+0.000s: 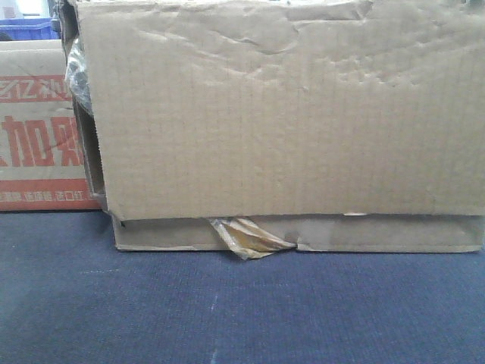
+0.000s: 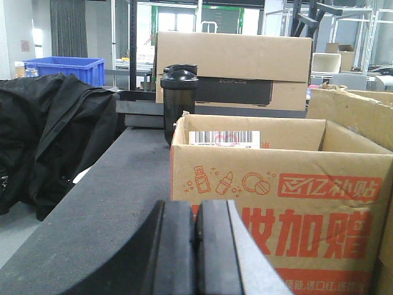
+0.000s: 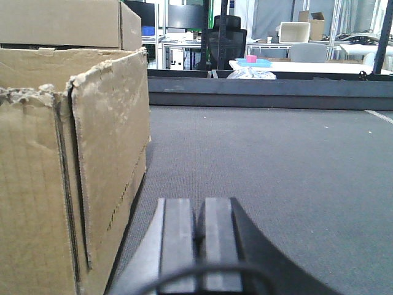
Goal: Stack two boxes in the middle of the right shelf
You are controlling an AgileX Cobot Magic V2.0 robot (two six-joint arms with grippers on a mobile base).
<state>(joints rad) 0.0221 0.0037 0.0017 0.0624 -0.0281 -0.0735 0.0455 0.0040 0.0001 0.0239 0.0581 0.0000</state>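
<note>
On my front camera, from the left, a blue bin (image 1: 26,29) peeks over the printed carton (image 1: 38,129) with its red lettering. The plain carton (image 1: 280,121) stands just beside it and nearer to me, filling most of the view, with a creased face and torn tape (image 1: 246,241) hanging at the bottom seam. Both sit on the dark mat (image 1: 227,311). I cannot tell whether the two cartons touch.

On the left wrist camera a black jacket (image 2: 49,135) lies heaped at the left, and a black shaker bottle (image 2: 179,101) stands upright behind the printed carton's far left corner. The left gripper (image 2: 195,212) sits low over the mat, its pads pressed together with nothing between them. The printed carton (image 2: 276,203) is close ahead and to its right, its top open and a barcode label on the inside of its back wall. It is not touched. A second brown carton (image 2: 233,61) stands further back, and the plain carton's edge (image 2: 350,110) shows at the far right.

On the right wrist camera the plain carton (image 3: 73,178) rises at the left, with ragged flaps and one corner facing the lens. The right gripper (image 3: 199,209) is just to the right of that corner and apart from it. Its pads are closed on each other and hold nothing, and open mat lies ahead of it.
</note>
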